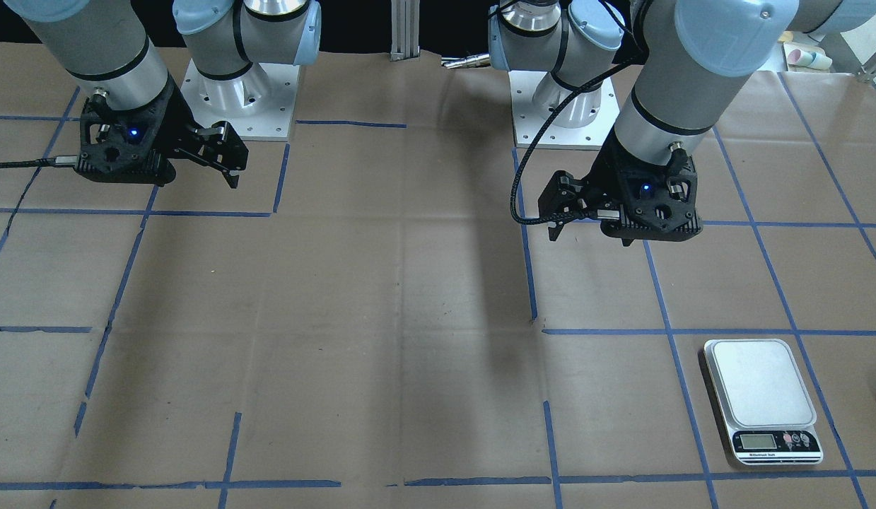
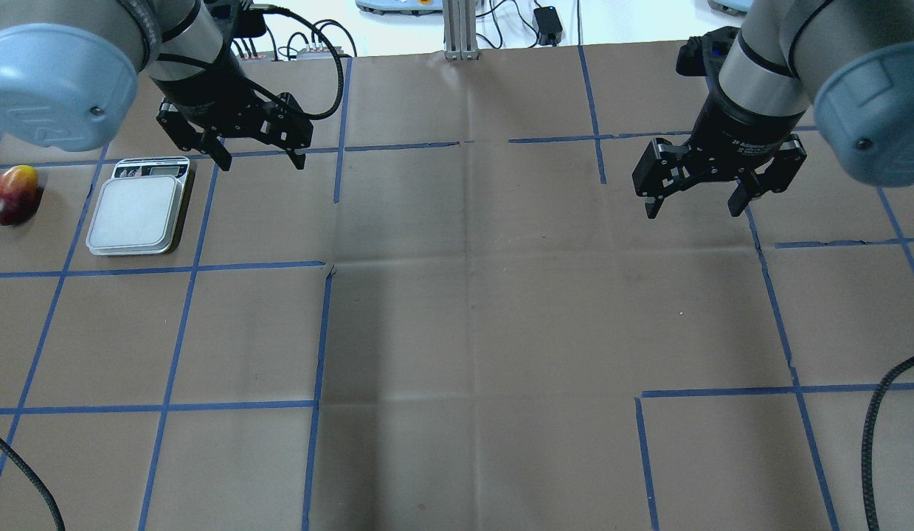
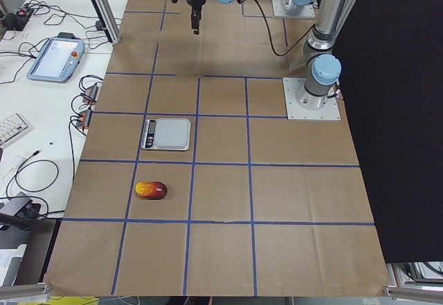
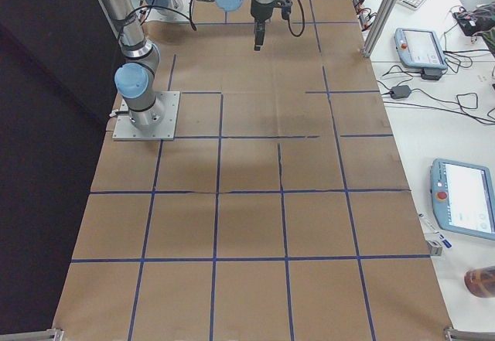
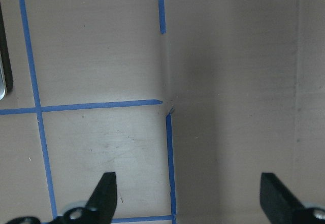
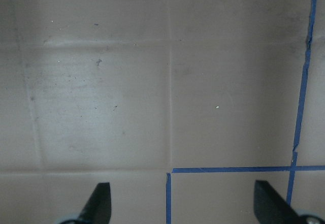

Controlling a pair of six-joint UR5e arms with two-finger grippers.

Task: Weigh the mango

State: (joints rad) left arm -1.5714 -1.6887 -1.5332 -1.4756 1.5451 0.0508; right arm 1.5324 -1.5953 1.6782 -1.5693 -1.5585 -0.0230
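The left gripper (image 2: 262, 162) hangs above the table with its jaws spread wide and nothing between them. In its wrist view the two dark fingertips (image 5: 106, 193) stand far apart over bare brown paper and a crossing of blue tape lines, with a sliver of a metal edge at that view's left border. The right gripper (image 2: 693, 210) is likewise spread wide and holds nothing, its fingertips (image 6: 99, 203) framing plain paper and one corner of tape. Both grippers point downward, clear of the surface, and are well apart from each other on opposite halves of the table (image 2: 464, 332), which is covered in brown paper marked into squares with blue tape. On the left arm's side sits a flat kitchen scale (image 2: 138, 210) with a pale rounded platter and a small display at its end away from the robot. The left gripper is nearer the opposite end, off to the side toward the table's middle. The mango (image 2: 12, 195) lies on the paper beside the scale, on the side away from the gripper, close to it but not touching, with its dark red end toward the robot and its yellow end away.
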